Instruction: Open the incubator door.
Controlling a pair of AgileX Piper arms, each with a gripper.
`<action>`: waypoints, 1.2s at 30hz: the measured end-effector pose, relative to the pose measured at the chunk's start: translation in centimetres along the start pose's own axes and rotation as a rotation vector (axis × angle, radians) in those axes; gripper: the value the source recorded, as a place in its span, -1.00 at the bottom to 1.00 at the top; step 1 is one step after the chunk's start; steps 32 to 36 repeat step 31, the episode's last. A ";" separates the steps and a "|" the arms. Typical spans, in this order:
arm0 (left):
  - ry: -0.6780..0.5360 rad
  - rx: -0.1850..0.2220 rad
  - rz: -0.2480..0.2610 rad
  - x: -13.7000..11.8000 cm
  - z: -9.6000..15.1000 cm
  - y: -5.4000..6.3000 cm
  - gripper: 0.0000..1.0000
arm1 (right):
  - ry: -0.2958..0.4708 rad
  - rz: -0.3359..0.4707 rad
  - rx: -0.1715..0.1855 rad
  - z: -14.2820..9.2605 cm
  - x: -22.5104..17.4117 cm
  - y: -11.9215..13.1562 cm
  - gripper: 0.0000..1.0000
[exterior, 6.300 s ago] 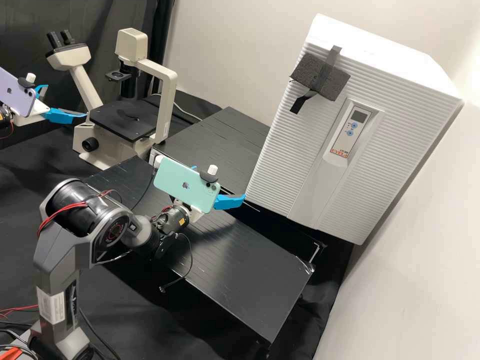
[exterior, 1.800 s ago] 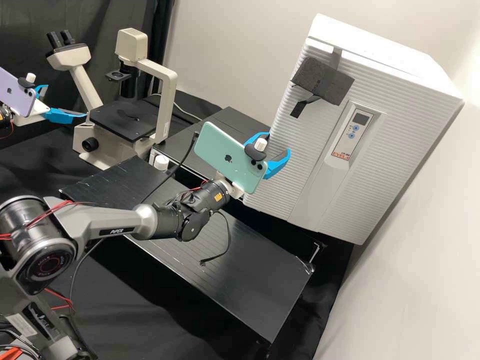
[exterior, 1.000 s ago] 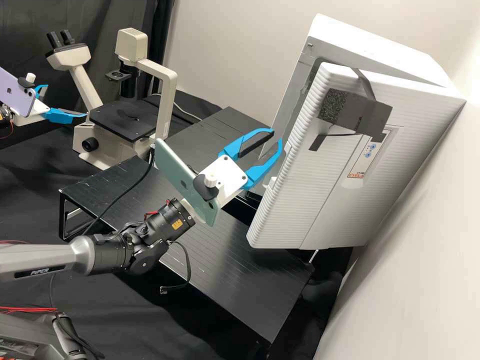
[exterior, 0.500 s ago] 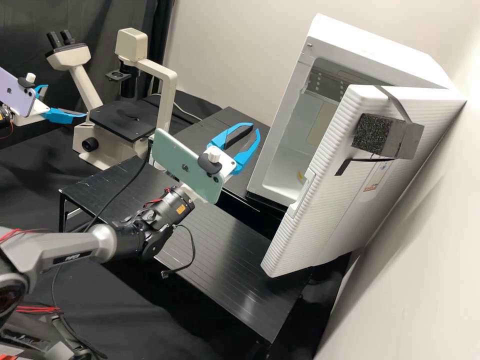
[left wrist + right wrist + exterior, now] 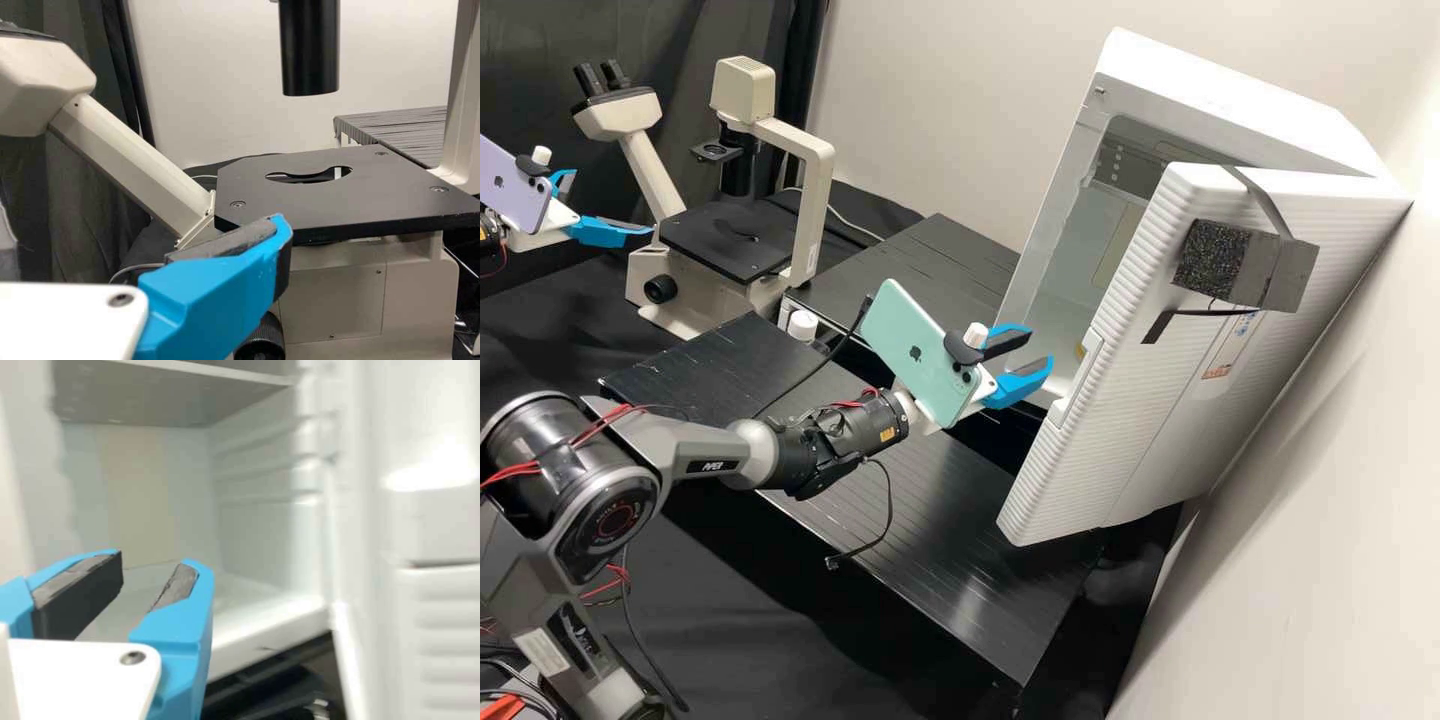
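By the pale wall (image 5: 1320, 480), tall incubator door (image 5: 1130, 400) swung open, free long edge out toward the arms. Right gripper (image 5: 1040, 344) near that edge, spread wide, holding nothing; big gap between door and white incubator (image 5: 1220, 80). Left gripper (image 5: 613, 202), by the microscope (image 5: 818, 200), also spread.

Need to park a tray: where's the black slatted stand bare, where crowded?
High view: stand bare between dangling cable, open incubator door and near right edge; smaller patch at left end, between microscope and right arm. Crowded: mid-stand, that arm over it, right gripper close by the door.
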 end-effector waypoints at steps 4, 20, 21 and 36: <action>0.000 0.000 0.000 0.0 0.0 0.0 1.00 | -0.077 0.078 -0.038 0.4 -0.3 0.9 1.00; 0.000 0.000 0.000 0.0 0.0 0.0 1.00 | -0.227 0.215 -0.158 0.9 -0.7 2.1 1.00; 0.000 0.000 0.000 0.0 0.0 0.0 1.00 | -0.227 0.215 -0.158 0.9 -0.7 2.1 1.00; 0.000 0.000 0.000 0.0 0.0 0.0 1.00 | 0.139 0.100 0.099 -0.4 -2.3 1.0 1.00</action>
